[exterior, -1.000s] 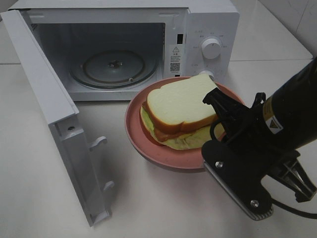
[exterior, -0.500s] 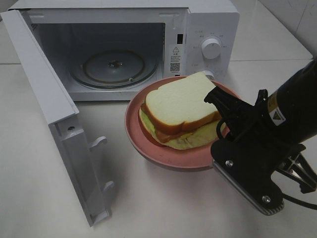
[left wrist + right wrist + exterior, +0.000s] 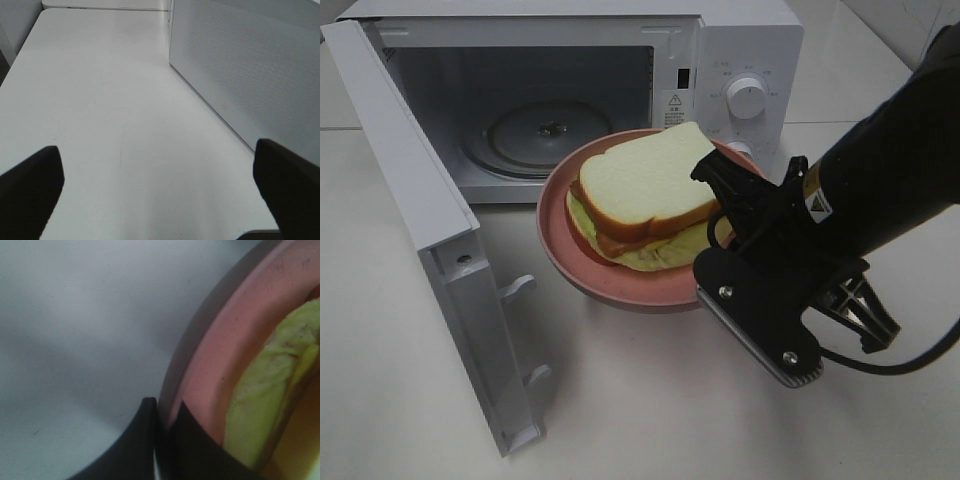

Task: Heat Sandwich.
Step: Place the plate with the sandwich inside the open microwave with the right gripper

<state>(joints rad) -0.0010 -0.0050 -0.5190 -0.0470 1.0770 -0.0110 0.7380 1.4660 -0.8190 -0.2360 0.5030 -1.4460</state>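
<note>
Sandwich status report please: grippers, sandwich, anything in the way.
Left gripper open, empty. Right gripper shut on rim of pink plate. Sandwich on plate, outside the microwave. Door wide open, nothing blocking.

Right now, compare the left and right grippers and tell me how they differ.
Jaws: the left gripper stands wide open; the right gripper is shut.
Load: the left gripper holds nothing, while the right gripper pinches the rim of the pink plate bearing the sandwich.
Place: the left gripper is over the table beside the open door; the right gripper is in front of the microwave.
Both have dark fingers.
</note>
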